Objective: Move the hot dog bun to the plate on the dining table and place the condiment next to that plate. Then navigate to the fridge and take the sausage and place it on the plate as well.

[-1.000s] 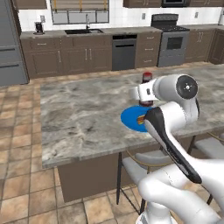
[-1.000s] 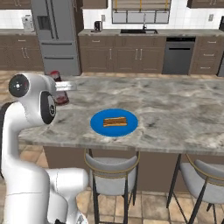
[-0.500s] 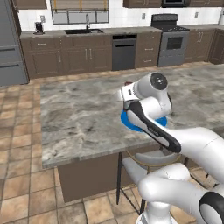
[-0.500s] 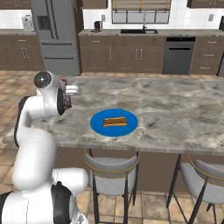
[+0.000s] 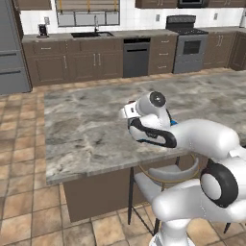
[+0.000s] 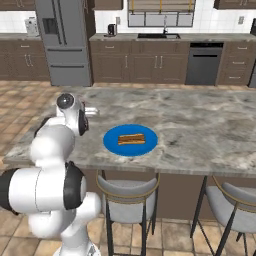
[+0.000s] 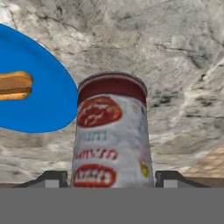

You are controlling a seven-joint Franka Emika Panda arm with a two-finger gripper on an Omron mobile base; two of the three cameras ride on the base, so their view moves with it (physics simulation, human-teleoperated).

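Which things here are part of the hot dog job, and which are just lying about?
Job: hot dog bun, blue plate, condiment bottle, dining table, fridge, gripper.
Just about: stools, sink, dishwasher, stove.

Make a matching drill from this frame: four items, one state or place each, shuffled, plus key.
Items:
1. hot dog bun
2. plate
3. condiment bottle
4. fridge

States or places:
A. between the finger tips of the gripper
B. bright blue, on the dining table
C. against the far wall, doors shut
D. lying on the plate

Pairs: 1-D, 2-B, 3-A, 4-C
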